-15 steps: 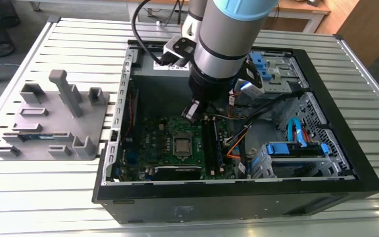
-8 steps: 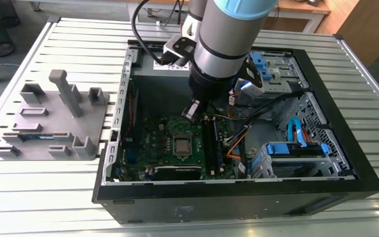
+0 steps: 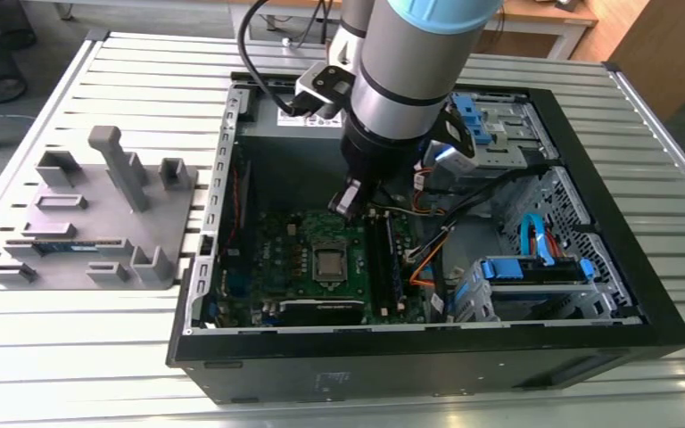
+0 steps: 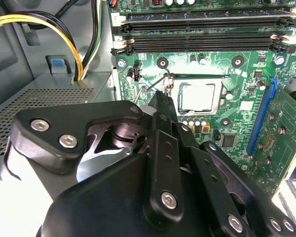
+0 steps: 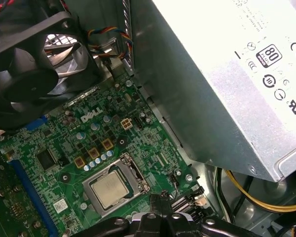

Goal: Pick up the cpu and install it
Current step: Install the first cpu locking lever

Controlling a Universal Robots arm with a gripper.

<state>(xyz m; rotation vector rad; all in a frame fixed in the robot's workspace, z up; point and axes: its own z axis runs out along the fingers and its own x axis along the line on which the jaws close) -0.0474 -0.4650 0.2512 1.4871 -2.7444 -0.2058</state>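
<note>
Item: open computer case (image 3: 664, 330) lying on its side on a slatted metal worktop (image 3: 33, 357), with the arm reaching down into it. Contents of case: green motherboard (image 3: 283, 267); grey power supply box (image 5: 227, 89) along one wall; black fan (image 5: 29, 59); black memory slots (image 4: 207, 29); bundle of yellow and black cables (image 4: 64, 34); blue drive brackets (image 3: 539, 267) at the exterior view's right. The cpu (image 4: 199, 97): square, silver-topped, lying flat inside the socket frame (image 5: 133, 173) on the motherboard, so it appears already seated; also seen in the first wrist view (image 5: 110, 190) and in the exterior view (image 3: 331, 260). The hand (image 4: 160, 98): black, hovering above the board just beside the socket, its tips brought together and grasping nothing visible; the cpu lies just past the tips, toward the socket's middle, apart from them. A thin wire lever (image 4: 150, 86) stands near the tips at the socket's edge; whether it is latched cannot be told. Outside the case, at the exterior view's left: grey parts holder (image 3: 93, 223) on the worktop, one slot carrying a green stick-shaped board (image 3: 57, 247)
</note>
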